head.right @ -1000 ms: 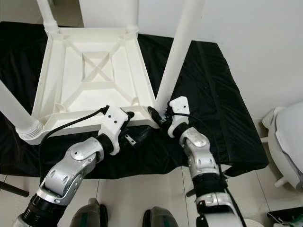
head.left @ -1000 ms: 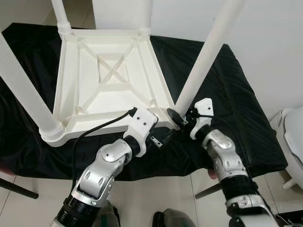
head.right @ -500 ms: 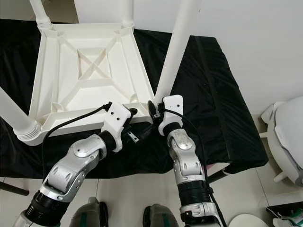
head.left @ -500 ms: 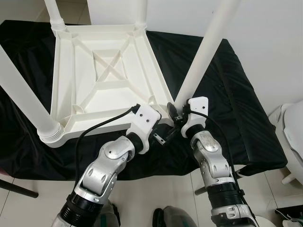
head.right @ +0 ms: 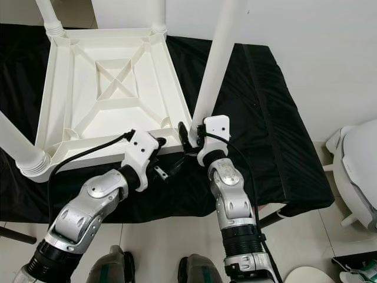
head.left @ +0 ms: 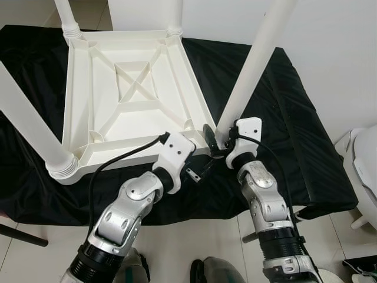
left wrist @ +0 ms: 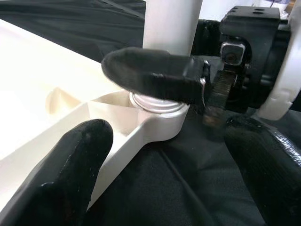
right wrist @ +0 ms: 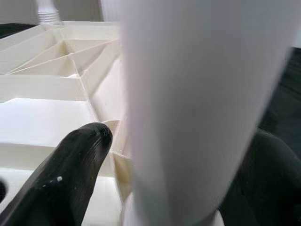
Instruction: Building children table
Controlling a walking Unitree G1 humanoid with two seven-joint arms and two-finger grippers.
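The white plastic children's table (head.left: pixel 135 94) lies upside down on a black cloth, legs pointing up. Its near right leg (head.left: pixel 250 65) stands in the corner socket (left wrist: pixel 160 122). My right gripper (head.left: pixel 222 138) is at the base of that leg, open, with one finger on each side of it; the right wrist view shows a small gap between one finger (right wrist: pixel 75 169) and the leg (right wrist: pixel 188 103). My left gripper (head.left: pixel 197 172) hovers open just in front of the same corner, holding nothing.
The black cloth (head.left: pixel 294 118) covers a low surface ending just beyond my forearms, with tiled floor below. Another table leg (head.left: pixel 29 124) rises at the near left corner and two (head.left: pixel 66 15) at the back. A white rounded object (head.left: pixel 365 171) stands on the right.
My right gripper has turned a little at the base of the near leg, fingers now either side. The left gripper has drawn back slightly from the corner.
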